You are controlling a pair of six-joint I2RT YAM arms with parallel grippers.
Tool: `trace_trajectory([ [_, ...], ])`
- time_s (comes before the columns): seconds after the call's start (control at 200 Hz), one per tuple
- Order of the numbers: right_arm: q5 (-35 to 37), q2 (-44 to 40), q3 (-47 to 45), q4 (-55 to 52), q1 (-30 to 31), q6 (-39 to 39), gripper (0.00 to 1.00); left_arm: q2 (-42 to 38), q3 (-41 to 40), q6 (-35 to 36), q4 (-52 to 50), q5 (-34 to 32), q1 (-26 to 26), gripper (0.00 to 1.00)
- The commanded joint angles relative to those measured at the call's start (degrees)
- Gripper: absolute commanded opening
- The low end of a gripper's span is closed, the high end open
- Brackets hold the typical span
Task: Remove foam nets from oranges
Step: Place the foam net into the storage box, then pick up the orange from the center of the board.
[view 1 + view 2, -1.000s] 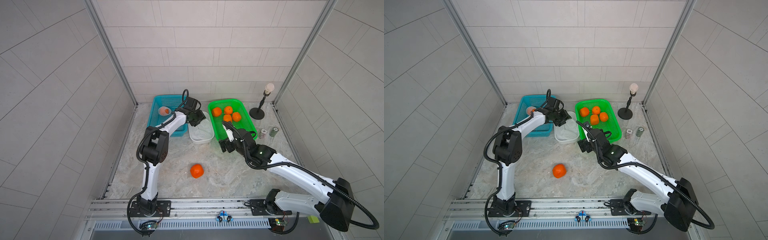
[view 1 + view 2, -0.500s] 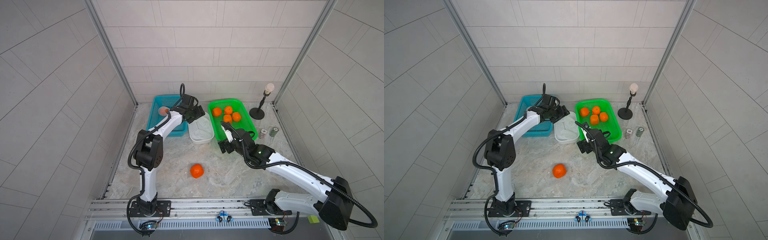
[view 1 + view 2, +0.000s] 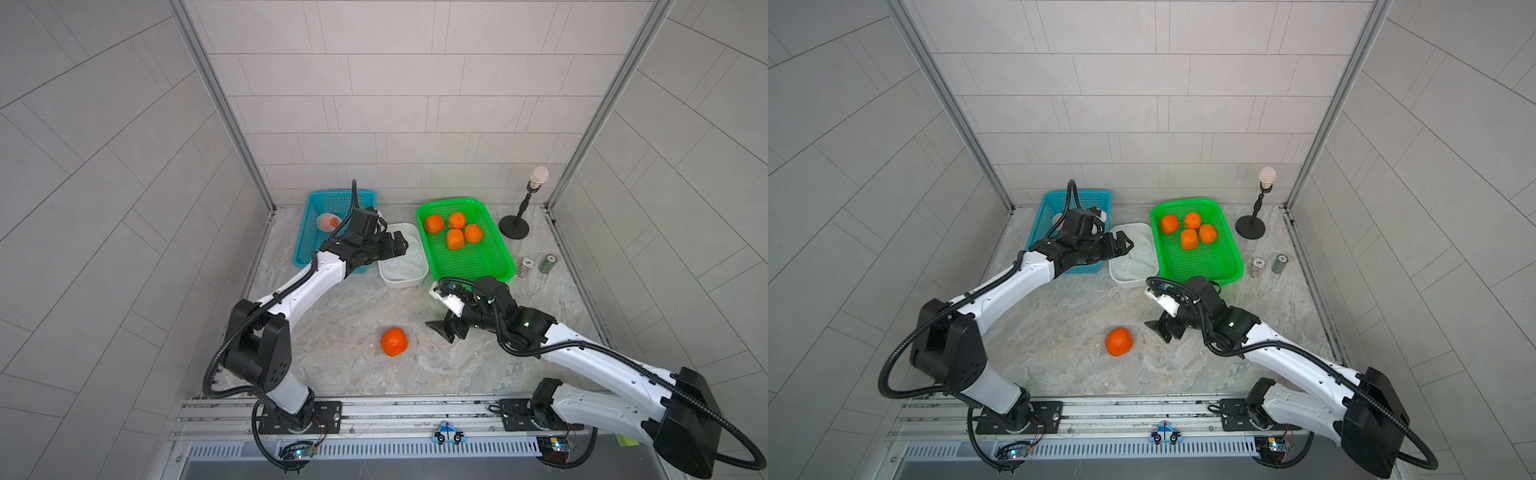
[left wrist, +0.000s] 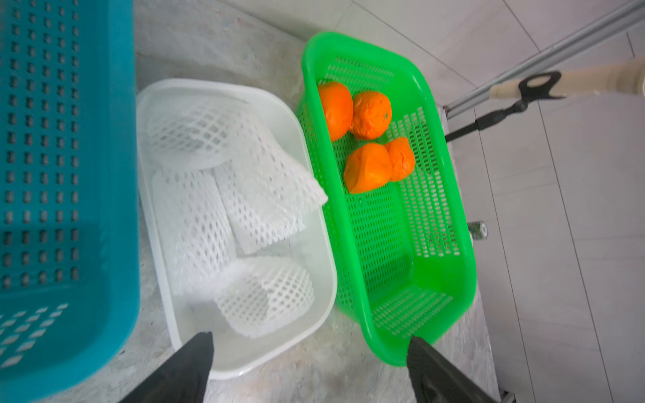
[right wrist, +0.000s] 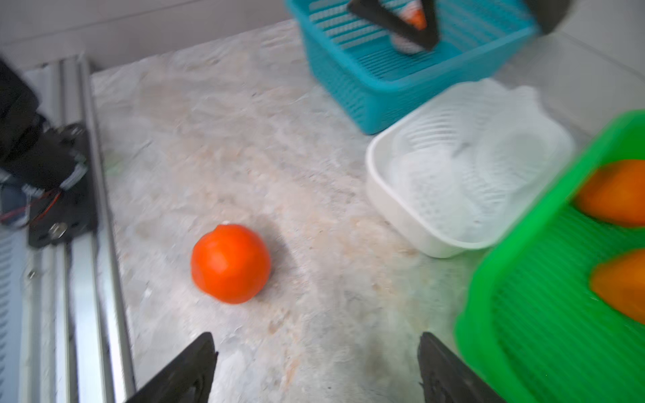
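The left tool [image 3: 397,245] is open and empty, its 2 black fingers [image 4: 195,363] spread wide, and it hangs above the white tub [image 3: 400,284]. In the tub lie the loose nets [image 4: 223,195], piled on each other, with no fruit inside them. The tub stands on the table [image 3: 332,316] between 2 baskets and just beside each. To its left is the blue basket [image 3: 332,195], with 1 netted orange [image 3: 327,221] at its far end. To its right is the green basket [image 3: 453,202], with 4 bare oranges [image 3: 455,239] clustered in its far half. The right tool [image 3: 442,330] is open too, its fingers [image 5: 188,370] wide apart with nothing between them. It sits low over the table, on the near side of the green basket. Just left of it, apart from both fingers, a loose orange [image 3: 393,342] rests bare on the table, well clear of the baskets. In both top views, 2 chip stacks [image 3: 527,267] stand right of the green basket, and a black stand [image 3: 514,227] rises in the far right corner.
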Motion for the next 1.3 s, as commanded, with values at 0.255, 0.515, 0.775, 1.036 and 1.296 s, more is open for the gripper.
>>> trace_trajectory([
  [0.255, -11.34, 8.88, -4.45, 7.88, 9.03, -25.86, 1.00, -18.31, -17.79, 4.50, -4.39, -0.04, -0.82, 1.00],
  [0.515, -11.75, 19.60, 2.07, 9.08, 9.21, -28.34, 1.00, -30.14, -26.65, 4.42, -10.58, -5.95, -0.74, 1.00],
  [0.775, -10.20, 24.96, 7.22, 7.92, 8.94, -29.98, 1.00, -34.72, -30.59, 1.00, -15.00, -11.87, -0.66, 1.00],
  [1.036, -13.40, 32.95, 13.43, 7.81, 8.99, -29.67, 1.00, -32.61, -30.30, -0.95, -20.01, -13.47, -0.66, 1.00],
  [1.296, -13.97, 39.06, 16.93, 7.47, 9.03, -28.18, 0.95, -35.59, -32.96, -4.16, -18.40, -14.87, -0.66, 1.00],
])
